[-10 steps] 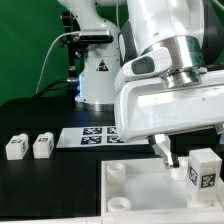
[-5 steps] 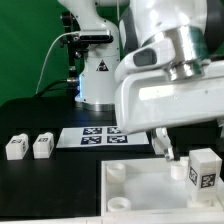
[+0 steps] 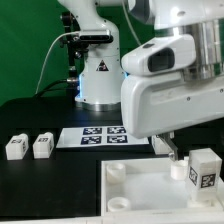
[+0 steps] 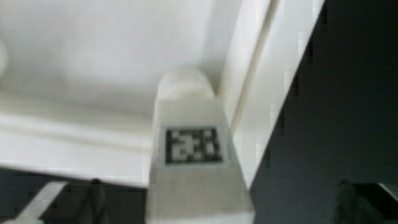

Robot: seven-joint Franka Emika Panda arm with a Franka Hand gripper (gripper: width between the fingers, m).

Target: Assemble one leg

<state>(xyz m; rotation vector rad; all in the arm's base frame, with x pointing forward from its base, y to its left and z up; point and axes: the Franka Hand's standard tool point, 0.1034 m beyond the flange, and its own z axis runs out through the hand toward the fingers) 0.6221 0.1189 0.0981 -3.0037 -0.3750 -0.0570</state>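
One leg (image 3: 203,169), a small white block with a marker tag, stands upright on the right part of the large white plate (image 3: 135,185). My gripper (image 3: 172,151) hangs over it, one finger to each side. In the wrist view the leg (image 4: 192,150) lies between my two dark fingertips (image 4: 64,203), which stand wide apart and do not touch it; my gripper (image 4: 210,208) is open. Two more legs (image 3: 16,147) (image 3: 42,146) lie on the black table at the exterior view's left.
The marker board (image 3: 92,136) lies flat on the table behind the plate. The robot base (image 3: 98,75) stands at the back. The plate has round sockets (image 3: 116,172) near its corners.
The arm has turned the gripper but otherwise barely moved; the fingers sit at about the same height as a second ago. The leg stays upright on the plate.
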